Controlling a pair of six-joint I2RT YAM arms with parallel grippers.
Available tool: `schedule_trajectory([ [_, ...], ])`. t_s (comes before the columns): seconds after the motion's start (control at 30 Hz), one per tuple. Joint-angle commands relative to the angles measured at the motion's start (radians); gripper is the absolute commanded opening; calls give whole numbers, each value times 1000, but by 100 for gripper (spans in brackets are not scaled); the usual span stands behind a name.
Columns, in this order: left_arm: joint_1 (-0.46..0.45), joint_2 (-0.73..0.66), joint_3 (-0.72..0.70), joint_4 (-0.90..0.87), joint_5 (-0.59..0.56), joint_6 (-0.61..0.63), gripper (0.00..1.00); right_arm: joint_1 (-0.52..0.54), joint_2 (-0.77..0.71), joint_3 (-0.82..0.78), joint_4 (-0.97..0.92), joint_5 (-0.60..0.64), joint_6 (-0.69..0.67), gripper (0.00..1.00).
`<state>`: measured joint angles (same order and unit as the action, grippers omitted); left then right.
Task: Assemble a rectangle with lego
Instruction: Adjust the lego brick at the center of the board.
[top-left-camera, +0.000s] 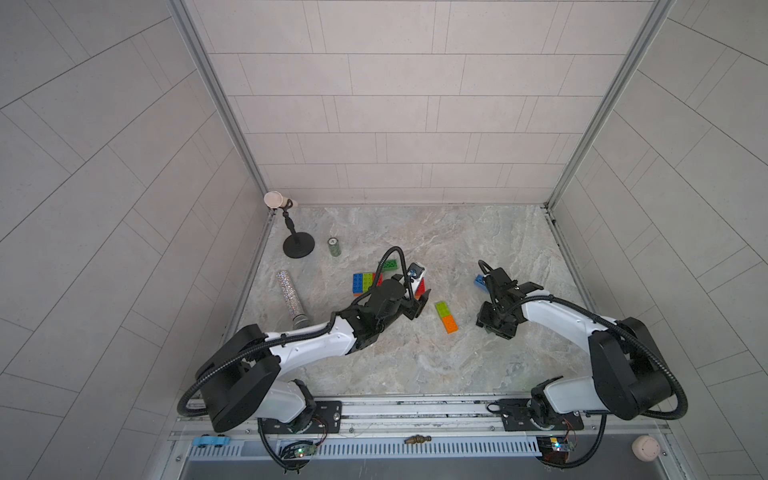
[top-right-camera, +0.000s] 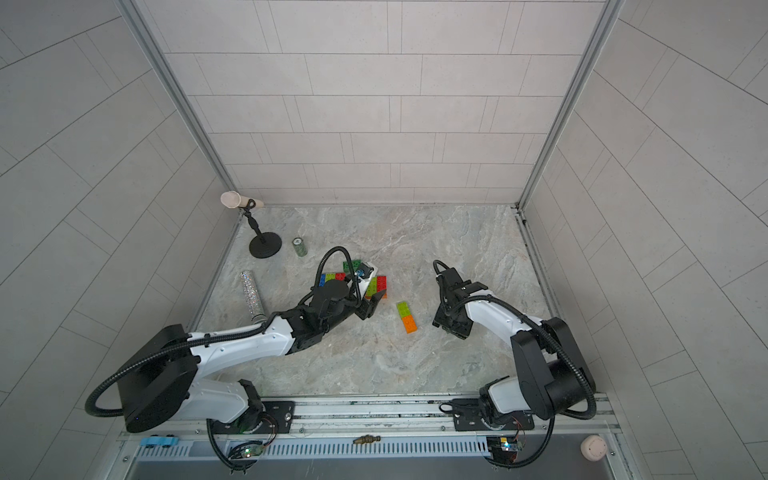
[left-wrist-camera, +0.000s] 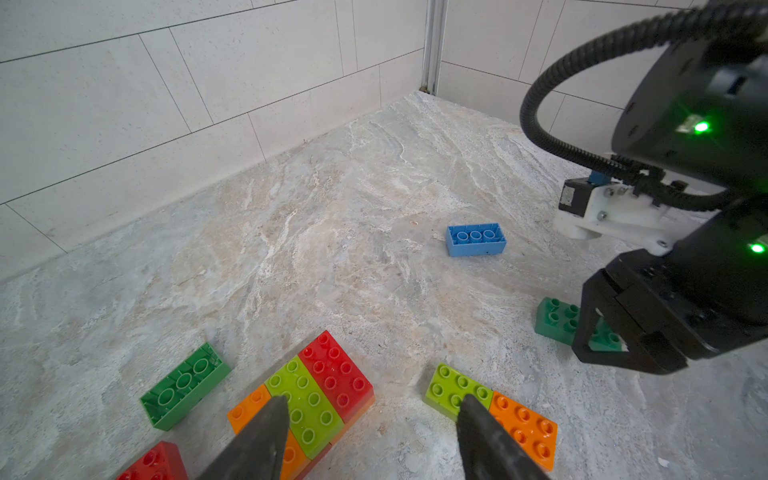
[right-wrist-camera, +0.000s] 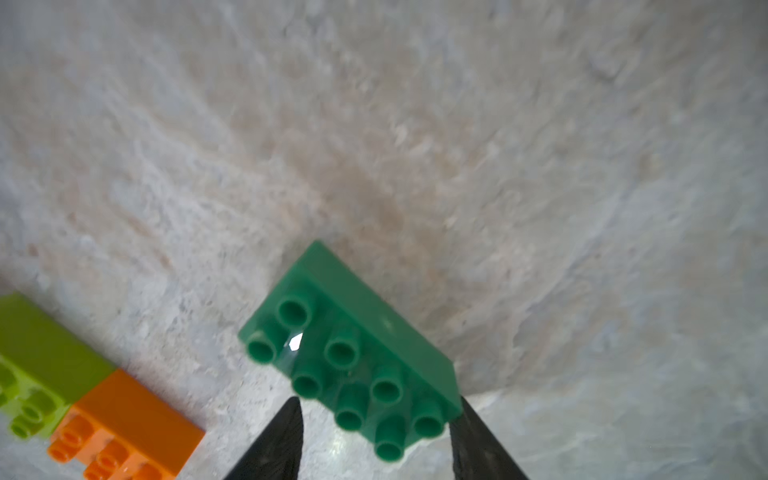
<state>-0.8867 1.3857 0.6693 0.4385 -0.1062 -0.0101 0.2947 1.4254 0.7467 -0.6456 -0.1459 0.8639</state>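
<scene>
"Where's the dark green brick (right-wrist-camera: 353, 365) that the right arm is on?"

"Flat on the marble table (right-wrist-camera: 540, 166), studs up, with the right gripper (right-wrist-camera: 376, 401) straddling one end. From the right wrist camera, one fingertip (right-wrist-camera: 478, 436) meets the brick's corner. The other stands off it, with a sliver of table showing between. So the jaws are parted, not clamped on it."

"And the rest of the lego?"

"Near that brick a lime brick (right-wrist-camera: 37, 365) lies butted against an orange brick (right-wrist-camera: 124, 419). Toward the back wall (top-left-camera: 395, 124) from the right gripper, a blue brick (left-wrist-camera: 476, 240) lies alone with its hollow underside showing. Over by the left arm is the main cluster (left-wrist-camera: 316, 395): orange, lime and red bricks pressed side by side, with another layer under them. A second dark green brick (left-wrist-camera: 185, 386) lies just beside it, hollow side showing too. A red brick (left-wrist-camera: 153, 461) sits at the edge of the left wrist view."

"What about the left gripper (left-wrist-camera: 374, 401)?"

"It hovers over the gap between the cluster and the lime and orange pair. Its fingers are spread wide, with nothing between them."

"Anything else on the table?"

"A small green can (top-left-camera: 334, 247), a glittery silver tube (top-left-camera: 291, 293) and a black stand (top-left-camera: 298, 246). All of them are off on the left arm's side, apart from the bricks."
</scene>
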Motion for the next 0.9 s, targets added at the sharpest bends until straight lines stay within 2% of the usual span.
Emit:
schedule_trajectory([
  [0.0, -1, -14, 24, -8, -8, 4, 69, -12, 38, 63, -19, 33, -81, 62],
  [0.13, -1, -10, 20, -8, -7, 10, 69, -12, 73, 112, -16, 37, -80, 73],
  [0.3, -1, -2, 13, 5, -6, 10, 69, 8, 61, 127, 2, 65, 16, 82],
  [0.5, -1, -1, 5, 6, -6, 21, 69, 79, 15, 125, -70, 162, 129, 87],
  [0.6, -1, 10, 3, 13, -6, 26, 69, 83, -8, 94, -57, 205, 178, 87],
  [0.87, -2, 9, 0, 10, -5, 40, 69, 67, 55, 91, 35, 161, 207, 87],
])
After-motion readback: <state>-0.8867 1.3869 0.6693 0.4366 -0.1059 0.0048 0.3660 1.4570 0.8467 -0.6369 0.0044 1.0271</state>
